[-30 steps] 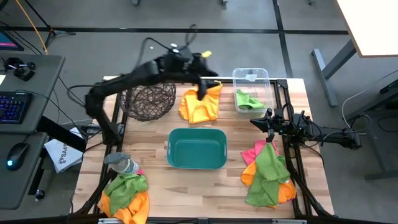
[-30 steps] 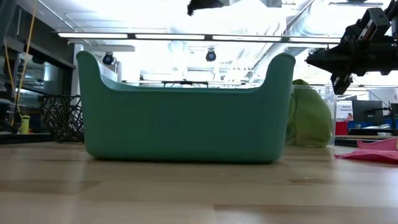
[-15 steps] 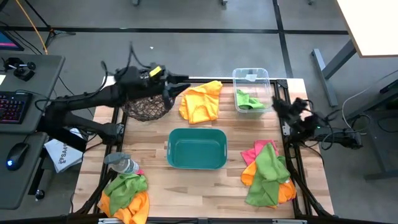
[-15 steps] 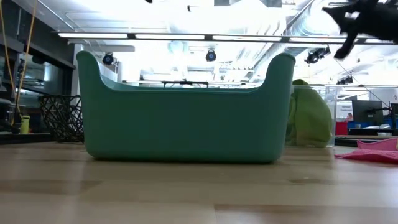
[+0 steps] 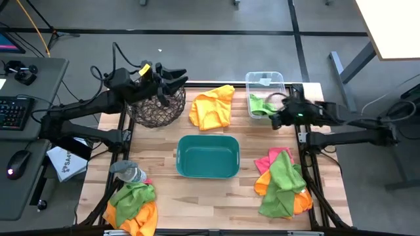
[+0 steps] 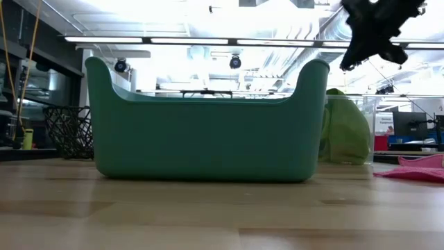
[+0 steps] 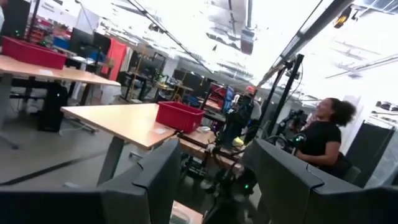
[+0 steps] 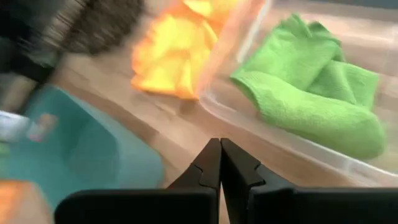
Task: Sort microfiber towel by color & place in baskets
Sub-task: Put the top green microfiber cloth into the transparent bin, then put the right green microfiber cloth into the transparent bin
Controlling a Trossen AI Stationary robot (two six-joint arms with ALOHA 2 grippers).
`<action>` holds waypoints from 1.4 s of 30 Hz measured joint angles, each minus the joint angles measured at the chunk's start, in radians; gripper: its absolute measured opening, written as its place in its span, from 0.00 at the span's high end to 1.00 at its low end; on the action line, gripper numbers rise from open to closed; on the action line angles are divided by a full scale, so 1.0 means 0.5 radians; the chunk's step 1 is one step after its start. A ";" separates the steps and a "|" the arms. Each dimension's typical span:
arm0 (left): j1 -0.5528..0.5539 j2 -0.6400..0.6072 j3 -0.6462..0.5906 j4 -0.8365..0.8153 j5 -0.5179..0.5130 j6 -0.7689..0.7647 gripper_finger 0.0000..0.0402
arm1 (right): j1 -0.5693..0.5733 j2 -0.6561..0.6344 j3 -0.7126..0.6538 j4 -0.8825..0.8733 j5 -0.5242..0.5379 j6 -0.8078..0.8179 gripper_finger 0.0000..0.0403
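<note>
The round dark wire-mesh basket (image 5: pixel 157 108) sits near the far left corner of the wooden table (image 5: pixel 197 203), and I cannot tell if any cloth is in it. The left gripper (image 5: pixel 176 75) hangs above its far rim with its two fingers about half open and holding nothing. The clear rectangular plastic bin (image 5: pixel 265 94) sits by the far right corner with a lime green soft cloth (image 8: pixel 311 93) inside. The right gripper (image 5: pixel 275 121) is just beside the bin's near side, fingers pressed together with nothing between them. The teal rectangular plastic tub (image 5: pixel 207 156) in the middle of the table has no cloth in it. An orange soft cloth (image 5: pixel 211 108) lies on the table between the basket and the bin. A pile of pink, green and orange cloths (image 5: pixel 282 180) lies by the right edge. Another pile of green and orange cloths (image 5: pixel 132 206) lies at the near left corner.
</note>
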 joint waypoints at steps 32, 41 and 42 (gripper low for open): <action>-0.001 -0.036 -0.001 -0.057 0.048 0.122 0.54 | -1.006 0.604 0.108 0.259 -0.296 -0.728 1.00; -0.001 -0.036 -0.001 -0.057 0.016 0.195 0.54 | -0.945 0.198 0.327 0.291 -0.645 -0.851 1.00; -0.001 -0.036 -0.001 -0.056 0.008 0.195 0.54 | -0.928 0.160 0.335 0.283 -0.794 -0.828 1.00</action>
